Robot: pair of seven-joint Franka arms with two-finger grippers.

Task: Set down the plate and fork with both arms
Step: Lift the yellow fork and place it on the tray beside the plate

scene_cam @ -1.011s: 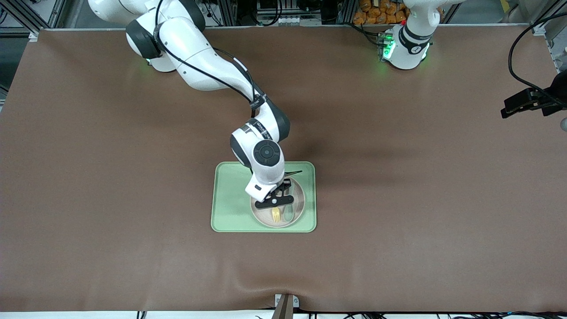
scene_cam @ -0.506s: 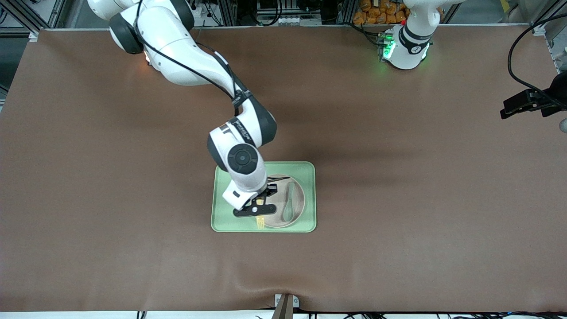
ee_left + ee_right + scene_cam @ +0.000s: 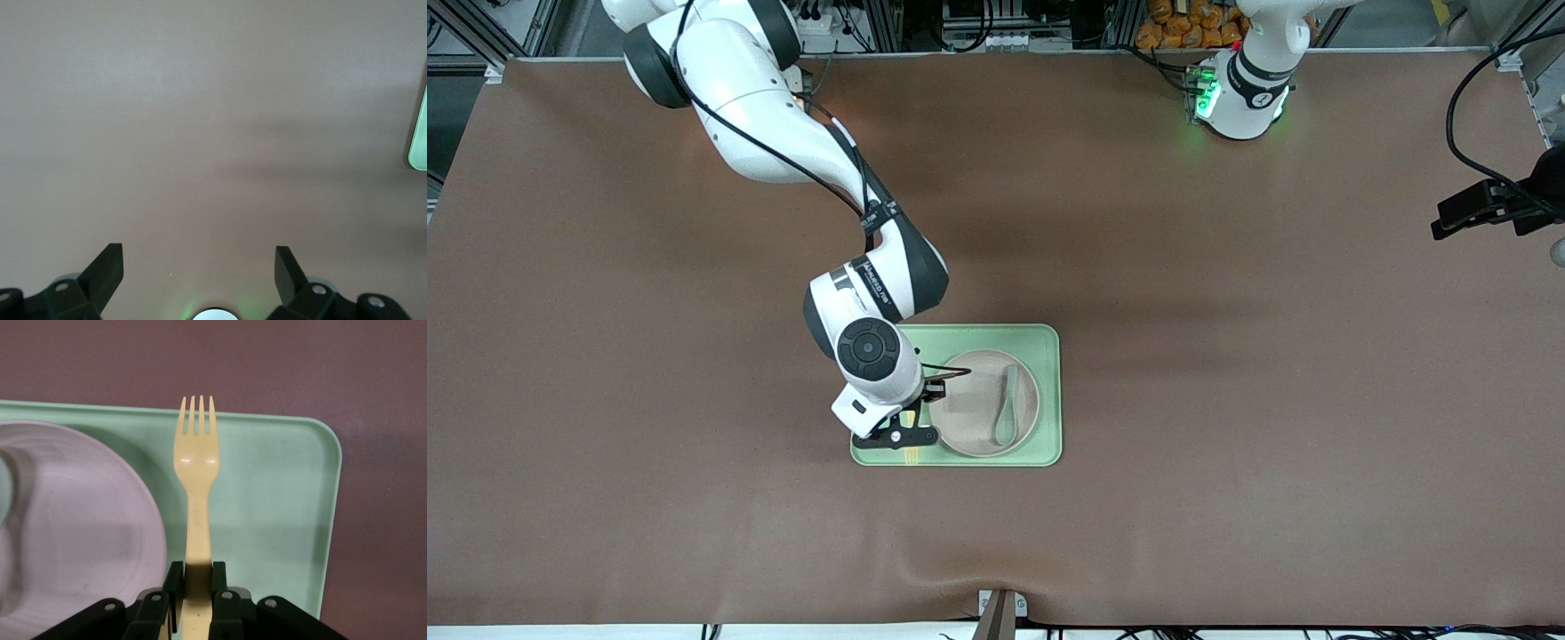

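My right gripper (image 3: 907, 433) is shut on the handle of the pale-yellow fork (image 3: 912, 456) and holds it over the light-green tray (image 3: 1049, 391), beside the plate toward the right arm's end. In the right wrist view the fingers (image 3: 175, 583) clamp the fork (image 3: 195, 473), whose tines reach the tray's (image 3: 273, 507) edge, alongside the plate (image 3: 80, 533). The beige plate (image 3: 969, 409) lies on the tray. My left gripper (image 3: 199, 257) is open and empty above bare table; the left arm (image 3: 1245, 80) waits at its base.
A teal-green spoon (image 3: 1007, 404) lies in the plate. A corner of the tray (image 3: 420, 140) shows at the edge of the left wrist view. My black left gripper with its cable is held up above the left arm's end of the brown table.
My right gripper has carried the fork from over the plate toward the right arm's end, to over the bare tray beside the plate. The spoon stays in the plate. The left arm has not moved.
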